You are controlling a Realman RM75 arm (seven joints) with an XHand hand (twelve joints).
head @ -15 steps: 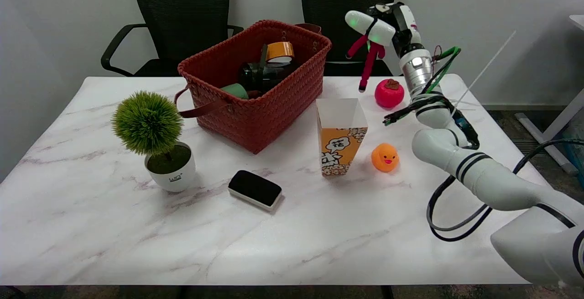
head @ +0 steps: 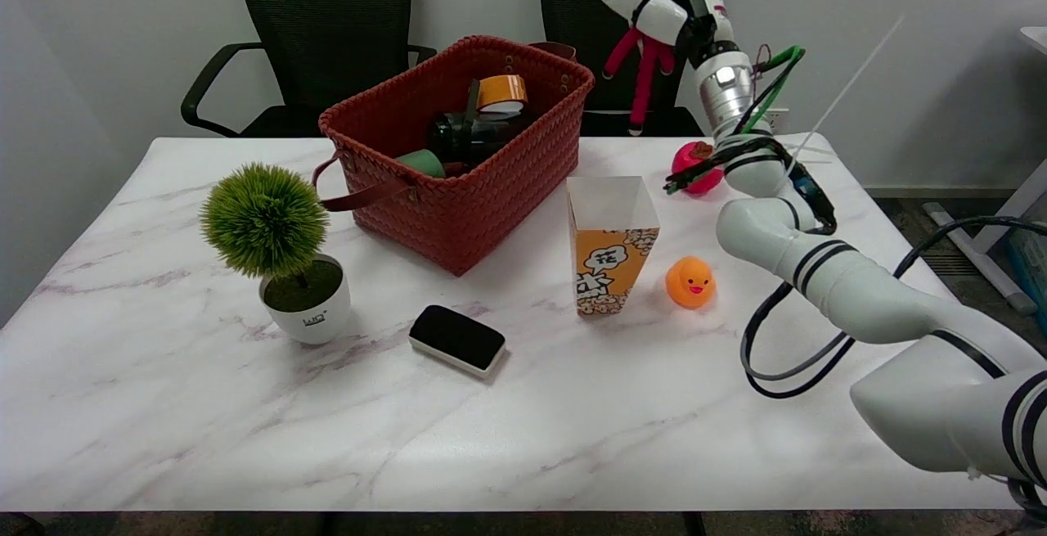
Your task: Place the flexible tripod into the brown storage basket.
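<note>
We are gripping the flexible tripod point(head: 642, 69) aloft in our right hand point(head: 658, 8), needing its dangling legs over the brown storage basket point(head: 458, 192) before releasing.

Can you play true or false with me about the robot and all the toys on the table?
1. The right hand holds the flexible tripod up in the air. True.
2. The tripod is already inside the brown storage basket. False: it hangs to the right of the basket, above its rim.
3. The rubber duck sits in the basket. False: it sits on the table, beside the popcorn box.
4. The little green plant stands in a white pot. True.
</note>
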